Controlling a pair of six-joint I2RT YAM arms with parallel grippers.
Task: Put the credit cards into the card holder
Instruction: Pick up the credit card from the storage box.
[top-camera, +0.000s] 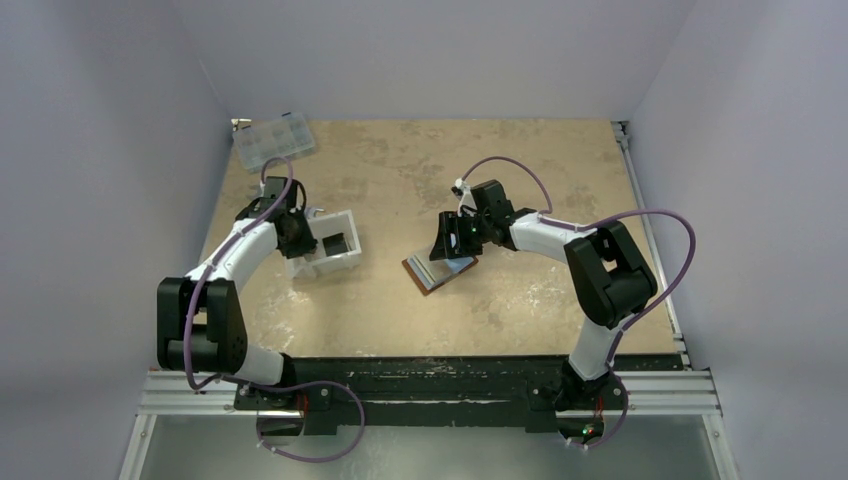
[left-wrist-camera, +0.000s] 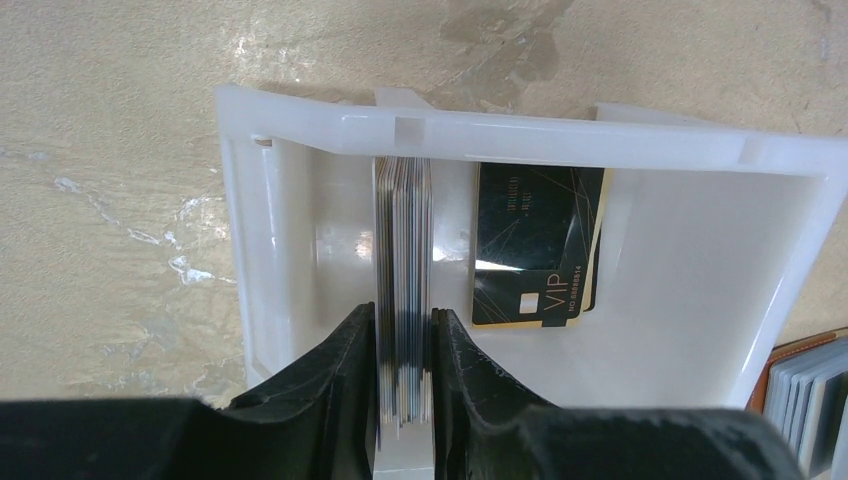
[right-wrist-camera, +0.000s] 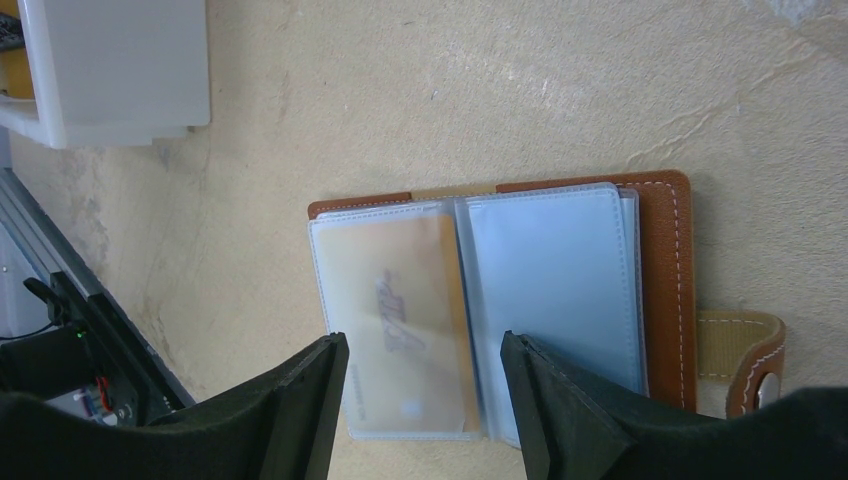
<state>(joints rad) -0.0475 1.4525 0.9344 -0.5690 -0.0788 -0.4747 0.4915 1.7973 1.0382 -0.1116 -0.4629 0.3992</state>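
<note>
A stack of credit cards (left-wrist-camera: 403, 250) stands on edge in a white tray (left-wrist-camera: 520, 130). My left gripper (left-wrist-camera: 403, 320) reaches into the tray, its fingers pressed on both sides of the stack. A black VIP card (left-wrist-camera: 535, 250) leans in the tray to the right of it. The brown card holder (right-wrist-camera: 560, 270) lies open on the table, with an orange-yellow card (right-wrist-camera: 400, 310) in its left clear sleeve and nothing in the right. My right gripper (right-wrist-camera: 422, 350) hovers open just above it, holding nothing. In the top view, the left gripper (top-camera: 297, 232) is at the tray and the right gripper (top-camera: 450, 240) is over the holder (top-camera: 440, 270).
A clear compartmented box (top-camera: 273, 141) sits at the far left corner of the table. The white tray (top-camera: 345, 262) stands left of centre. The holder's snap strap (right-wrist-camera: 745, 360) sticks out to one side. Grey walls close in the table on three sides.
</note>
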